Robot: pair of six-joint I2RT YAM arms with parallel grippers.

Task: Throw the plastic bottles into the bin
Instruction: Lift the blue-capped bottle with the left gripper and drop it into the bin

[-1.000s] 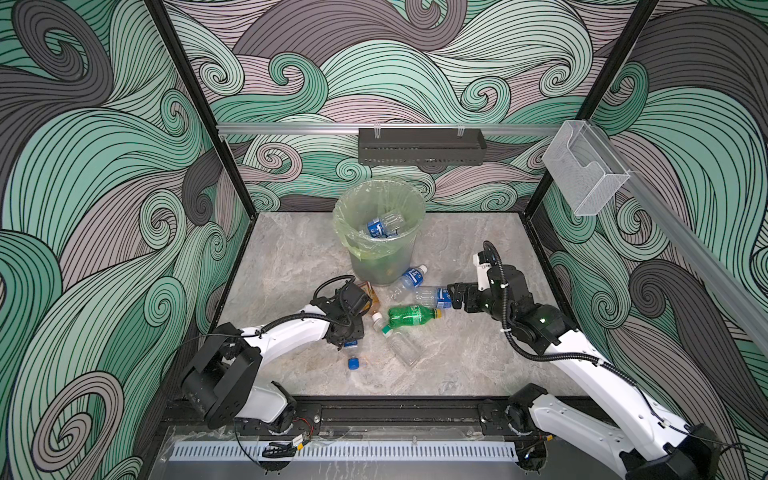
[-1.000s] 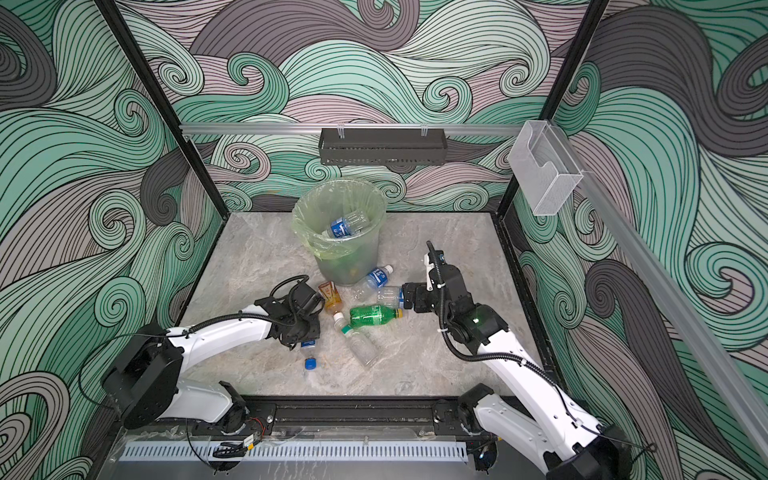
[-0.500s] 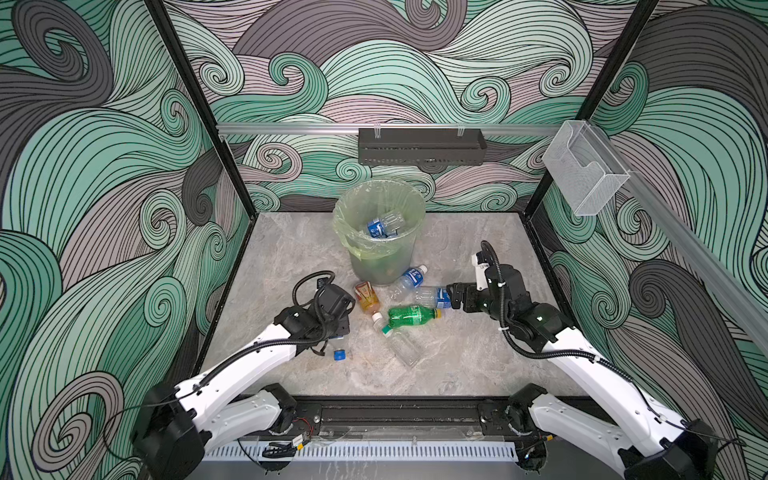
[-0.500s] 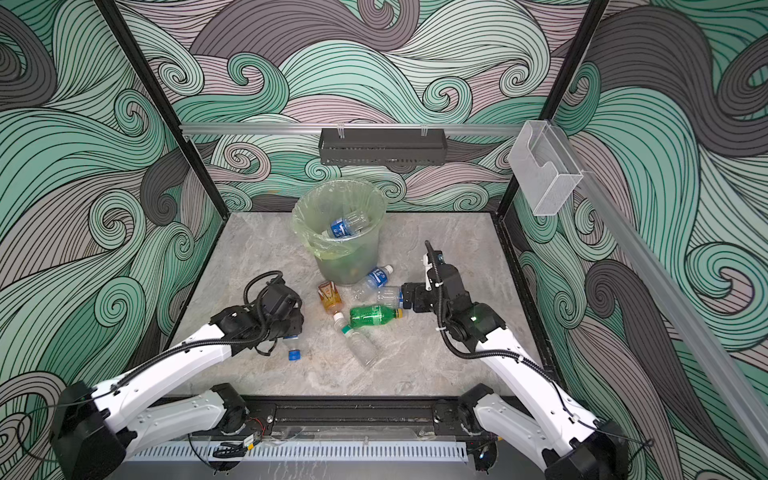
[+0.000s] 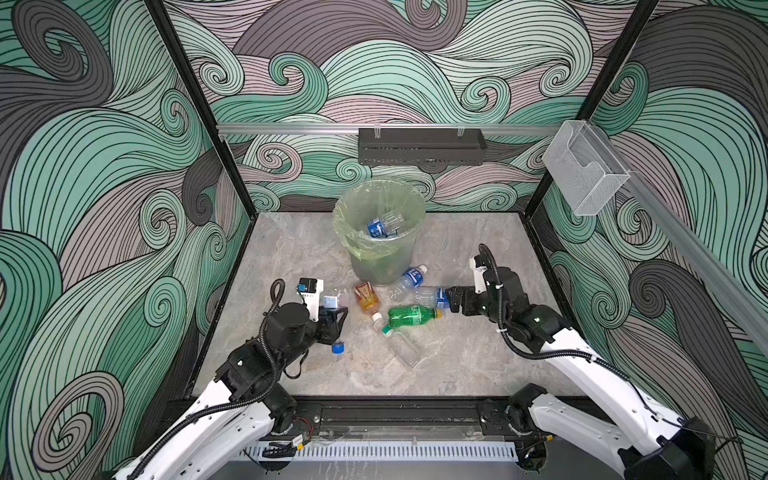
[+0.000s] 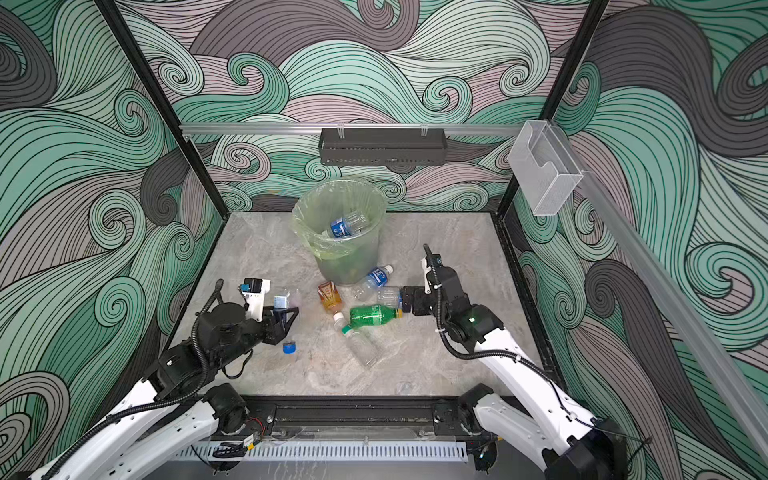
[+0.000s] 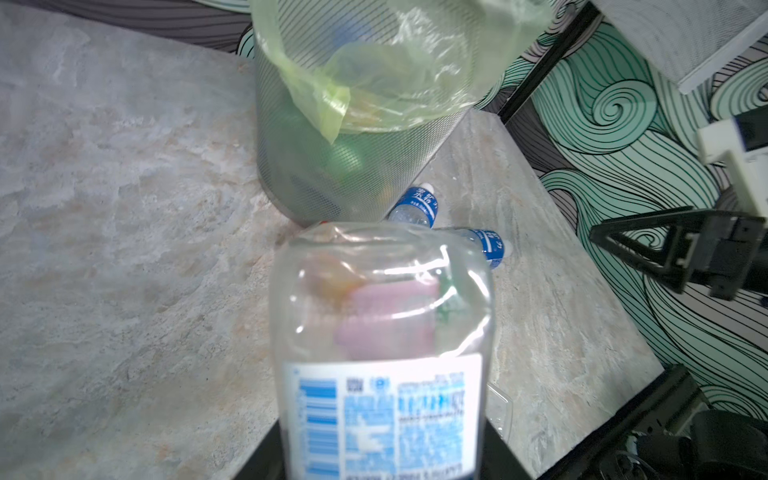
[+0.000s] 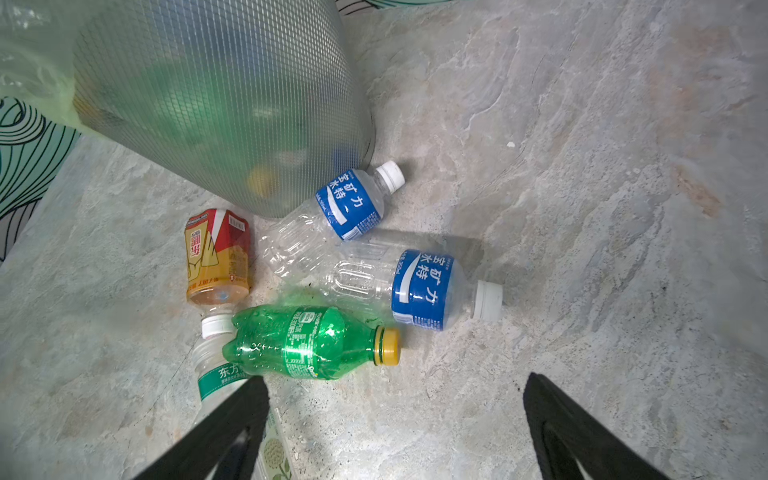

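Observation:
The bin [image 5: 380, 257], grey mesh lined with a pale green bag, stands at the back middle with a blue-labelled bottle [image 5: 380, 226] inside. My left gripper [image 5: 336, 312] is shut on a clear bottle [image 7: 382, 332] with a blue-and-white label, left of the bin. On the table by the bin lie an orange bottle [image 8: 218, 255], a green bottle [image 8: 303, 343], two clear blue-labelled bottles [image 8: 345, 203] [image 8: 419, 286] and a clear green-labelled bottle [image 8: 216, 374]. My right gripper [image 8: 395, 380] hangs open and empty just right of this pile, near the green bottle's yellow cap.
A blue cap [image 5: 338, 347] shows just under the left gripper; I cannot tell whether it belongs to the held bottle. A black perforated tray [image 5: 419, 145] hangs on the back wall. A white wire-mesh box [image 5: 582, 174] hangs at the right.
My left gripper has lifted with the clear bottle in it. The right arm has hardly moved.

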